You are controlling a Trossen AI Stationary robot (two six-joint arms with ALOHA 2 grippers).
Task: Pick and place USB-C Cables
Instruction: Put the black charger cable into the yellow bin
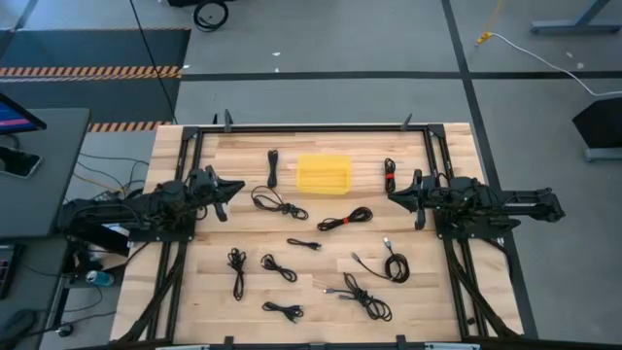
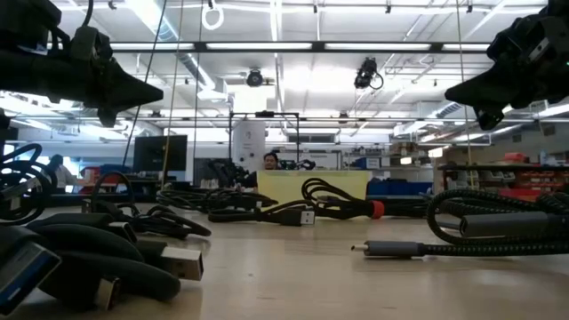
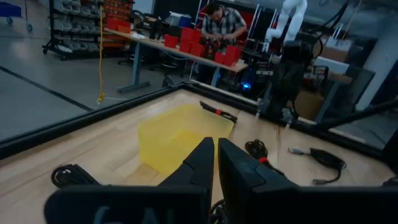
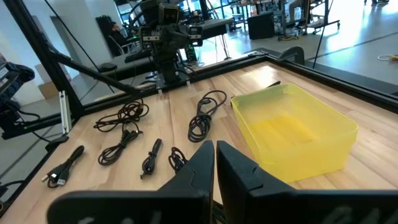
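About a dozen thin black USB-C cables [image 1: 345,219] lie as small loose coils across the wooden table, some with red bands, such as the one [image 1: 389,175] to the right of the tray. My left gripper [image 1: 240,186] hovers at the table's left side, shut and empty, pointing toward the middle [image 3: 215,144]. My right gripper [image 1: 391,195] hovers opposite at the right side, also shut and empty [image 4: 214,146]. In the low view both grippers hang well above the tabletop, the left gripper [image 2: 156,90] and the right gripper [image 2: 452,91]. The nearest coil to the left gripper is the cable [image 1: 277,202].
A flat yellow rectangular tray [image 1: 324,173] sits near the table's far edge, between the two grippers [image 4: 292,134]. A black frame rail [image 1: 311,127] runs round the table. More coils lie near the near edge [image 1: 364,297]. A person [image 3: 219,25] works at a bench behind the table.
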